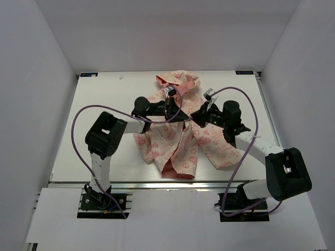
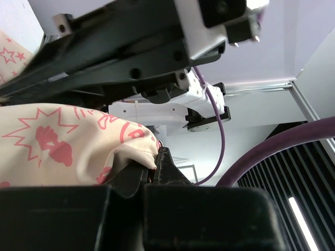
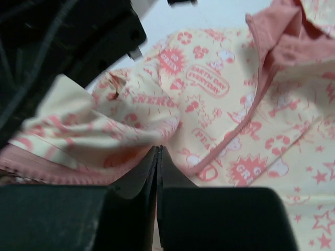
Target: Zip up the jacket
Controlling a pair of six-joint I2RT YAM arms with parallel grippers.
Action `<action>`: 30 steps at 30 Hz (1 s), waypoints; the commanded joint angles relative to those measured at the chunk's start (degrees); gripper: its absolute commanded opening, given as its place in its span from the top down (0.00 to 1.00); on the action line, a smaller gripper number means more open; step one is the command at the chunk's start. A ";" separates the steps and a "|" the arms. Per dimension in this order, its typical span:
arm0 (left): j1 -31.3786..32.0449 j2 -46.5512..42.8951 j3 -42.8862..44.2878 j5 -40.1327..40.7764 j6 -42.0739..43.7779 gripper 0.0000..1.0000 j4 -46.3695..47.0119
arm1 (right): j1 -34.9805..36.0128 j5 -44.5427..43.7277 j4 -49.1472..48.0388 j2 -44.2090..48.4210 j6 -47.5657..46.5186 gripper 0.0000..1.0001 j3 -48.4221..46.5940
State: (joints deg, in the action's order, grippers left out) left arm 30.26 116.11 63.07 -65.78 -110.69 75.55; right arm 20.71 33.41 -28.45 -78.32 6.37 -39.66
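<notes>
Top external view has the jacket (image 1: 178, 144) lying in the middle of the table (image 1: 104, 99), hood away from the arms, its 2 front panels parted toward the hem so the pink lining shows. Both arms reach in over the chest area, with the left end effector (image 1: 171, 108) and right end effector (image 1: 198, 116) near each other.

Left wrist view shows the left fingers clamped on a puckered fold of cream cloth. Right wrist view shows the right fingers pressed together with cloth bunched at their tips; I cannot tell whether any of it is caught between them. The zipper strip (image 3: 238, 130) runs beside them, not in them, and no slider shows in any view.

Risks, as I judge them:
- The right side may have closed on plain cloth or on nothing, so a pull would drag the whole jacket instead of running the zip.
- The left hold is on 1 thin fold and could slip once tension comes on, leaving nothing to pull against.
- The panels look unjoined at the hem, and unless the 2 zipper halves are mated there, no upward pull will close anything.
- The 2 wrists work so close together that they could knock each other or snag a cable.
</notes>
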 commanded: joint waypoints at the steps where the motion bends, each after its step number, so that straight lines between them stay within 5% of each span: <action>1: -0.03 0.43 1.18 0.13 -1.10 1.00 28.34 | 0.12 2.56 -11.89 0.80 -2.85 1.00 0.19; 5: -0.20 0.52 1.62 -0.58 -1.80 1.00 28.34 | -0.23 2.27 -11.72 2.30 -5.49 1.00 -0.16; 10: -0.99 0.25 1.88 -0.75 -2.16 1.00 28.43 | -0.49 -0.16 1.96 2.56 -11.71 1.00 -3.41; 11: -1.34 -0.01 1.88 -0.84 -2.07 1.00 28.34 | -0.93 -1.40 5.04 3.26 -11.73 0.80 -2.97; 12: -1.43 -0.19 2.14 -0.93 -2.07 1.00 28.34 | -1.20 -2.20 5.42 3.87 -11.65 0.71 -0.97; 17: -1.87 0.08 2.50 -1.28 -2.51 1.00 28.34 | -1.46 -0.37 5.25 9.06 -13.84 0.42 4.94; 30: -1.87 0.52 3.03 -1.46 -2.95 1.00 28.34 | -0.85 9.74 -6.70 -0.24 -11.56 0.34 -0.68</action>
State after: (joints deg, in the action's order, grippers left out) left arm 28.58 117.10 64.40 -67.00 -113.23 75.50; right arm 19.33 39.66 -27.81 -76.31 -6.09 -36.34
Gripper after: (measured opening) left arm 0.071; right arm 0.651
